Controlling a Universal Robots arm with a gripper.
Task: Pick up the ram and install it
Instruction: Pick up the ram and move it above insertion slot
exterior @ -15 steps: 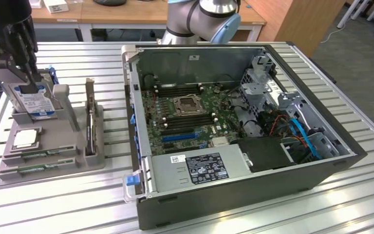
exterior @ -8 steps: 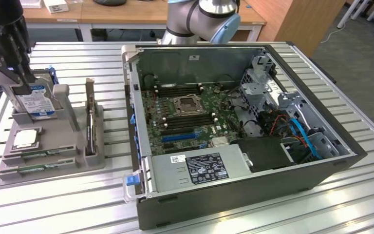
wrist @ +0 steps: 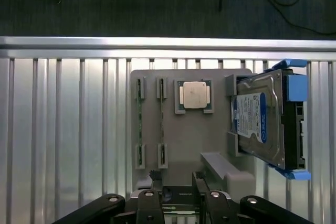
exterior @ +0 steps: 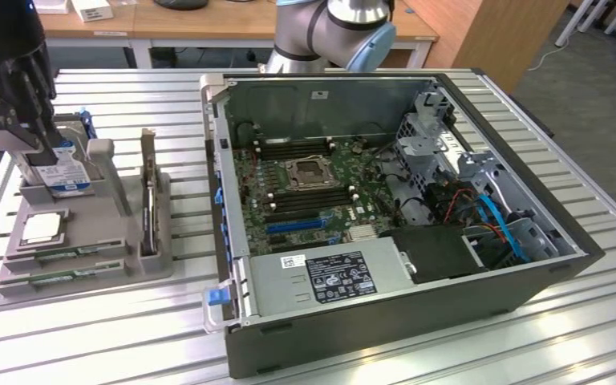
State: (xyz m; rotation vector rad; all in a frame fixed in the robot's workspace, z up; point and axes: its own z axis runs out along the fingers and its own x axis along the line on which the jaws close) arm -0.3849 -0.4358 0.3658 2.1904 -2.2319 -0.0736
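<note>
One hand, released: two fingers spread apart, grasping nothing, touching nothing. Poised above one edge of one grey holder on the slatted aluminium table.

In that holder, two ram sticks, thin and green, both set on edge in parallel slots, side by side but apart:
- the inner ram stick, just beside the processor's pocket
- the outer ram stick, nearest the holder's rim

Both seated in the holder, well apart from the computer.

Also in the holder:
- One square silver processor, flat in its pocket.
- One silver hard drive with a blue label and blue side rails, standing on edge in its cradle at the end away from the ram.
- One thin card, upright in a slot along the holder's side toward the exterior view's right.

Just beside the holder, on the exterior view's right, one open computer case, laid on its side with one motherboard facing up. On the board, one processor socket, with rows of long dark slots on two sides of it, too small to count. One power supply with a printed label in the near corner. Blue cables toward the exterior view's right end. Behind the case, part of one robot arm.
</note>
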